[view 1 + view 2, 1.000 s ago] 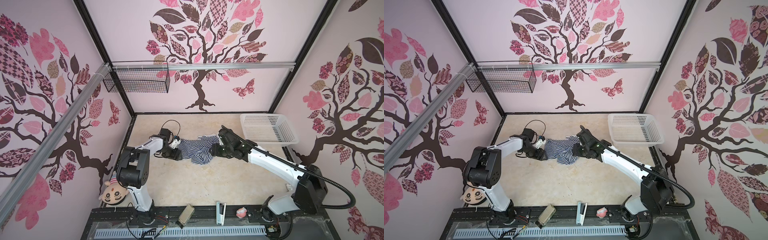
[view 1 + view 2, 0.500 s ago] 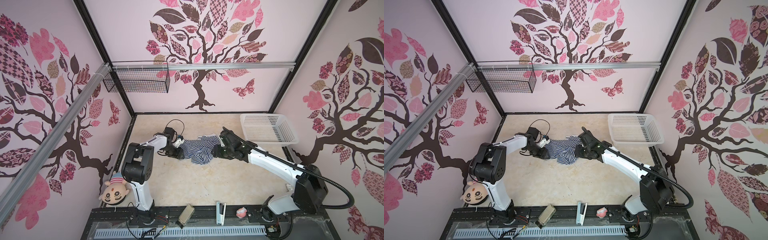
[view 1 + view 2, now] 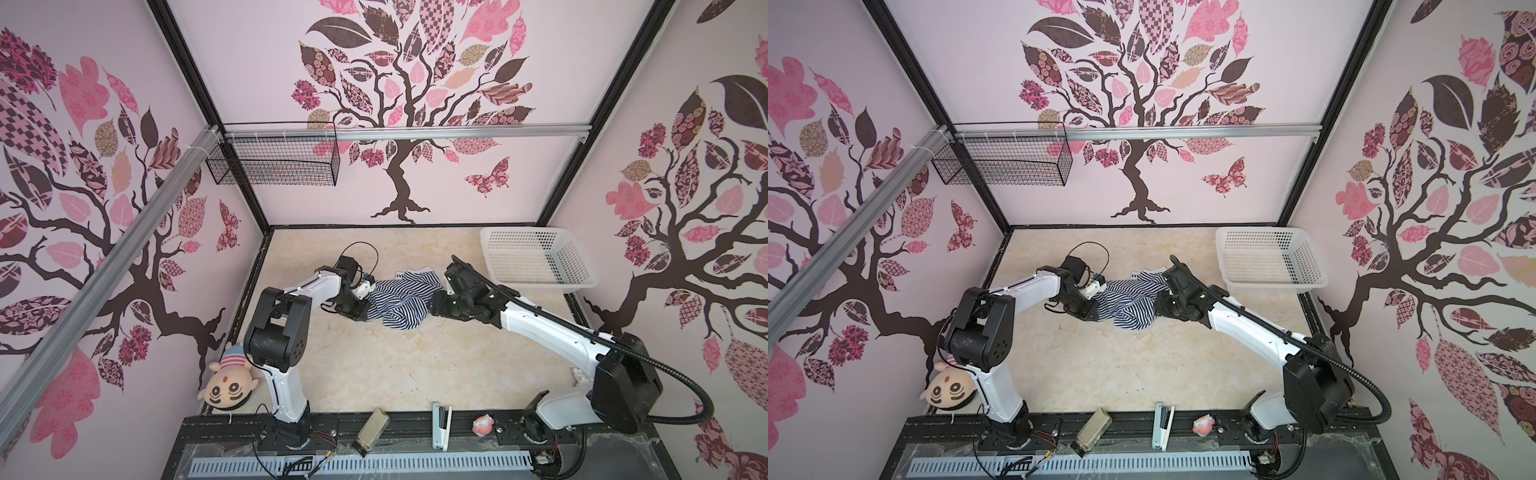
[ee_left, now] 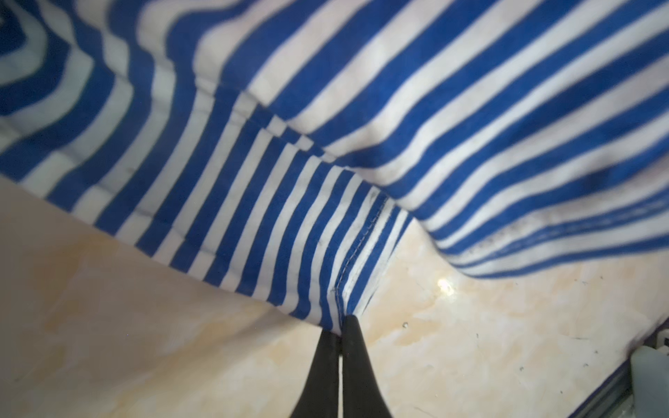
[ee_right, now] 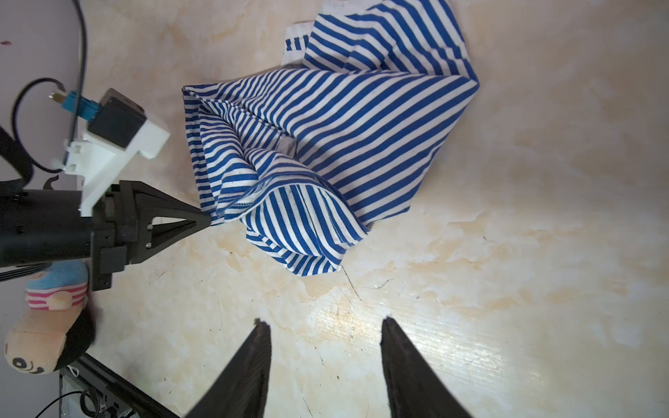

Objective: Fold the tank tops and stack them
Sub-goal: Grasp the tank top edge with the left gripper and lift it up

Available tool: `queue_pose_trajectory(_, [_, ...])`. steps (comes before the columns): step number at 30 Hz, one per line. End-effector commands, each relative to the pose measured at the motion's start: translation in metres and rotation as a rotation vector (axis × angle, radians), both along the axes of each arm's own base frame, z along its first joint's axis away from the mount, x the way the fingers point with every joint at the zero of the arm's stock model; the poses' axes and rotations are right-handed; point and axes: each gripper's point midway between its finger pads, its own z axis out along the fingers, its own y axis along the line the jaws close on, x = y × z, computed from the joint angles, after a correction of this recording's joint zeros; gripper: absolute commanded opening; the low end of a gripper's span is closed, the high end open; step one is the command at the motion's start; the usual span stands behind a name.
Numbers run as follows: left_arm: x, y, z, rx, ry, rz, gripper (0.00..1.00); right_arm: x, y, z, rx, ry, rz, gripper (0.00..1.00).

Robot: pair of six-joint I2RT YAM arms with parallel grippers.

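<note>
My left claw (image 4: 340,325) is pinched shut on a hem corner of the crumpled tank top (image 3: 399,303), which sits near the white basket (image 3: 540,284). My right claw (image 5: 324,322) is half open and empty. I'd grab the opposite corner, then pull apart gently so it flattens.

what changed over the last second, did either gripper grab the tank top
The left gripper edged in toward the tank top and closed on a seamed corner of it. The right gripper stayed open over the table beside it, holding nothing. The top lies crumpled about where it was; the white basket and plush doll have not moved.
</note>
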Motion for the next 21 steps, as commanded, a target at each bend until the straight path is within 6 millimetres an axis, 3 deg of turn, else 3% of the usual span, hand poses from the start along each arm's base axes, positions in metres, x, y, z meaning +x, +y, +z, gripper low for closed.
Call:
queue_pose_trajectory(1, [0.003,-0.006,0.054,-0.055,-0.095,-0.03,0.0,0.003,0.002,0.014,0.033,-0.032,-0.002,0.53])
queue_pose_trajectory(5, [0.009,-0.01,0.119,-0.103,-0.209,-0.03,0.0,0.004,0.001,0.015,0.037,-0.037,-0.01,0.52])
queue_pose_trajectory(13, [0.018,-0.005,0.276,-0.196,-0.535,0.036,0.0,0.006,0.001,0.01,0.05,-0.034,-0.02,0.59])
queue_pose_trajectory(18, [0.011,0.019,0.354,-0.272,-0.715,0.128,0.0,0.01,0.001,-0.009,0.05,0.005,-0.031,0.7])
queue_pose_trajectory(21, [0.006,0.044,0.38,-0.283,-0.789,0.203,0.0,0.014,0.003,-0.017,0.057,0.019,-0.032,0.73])
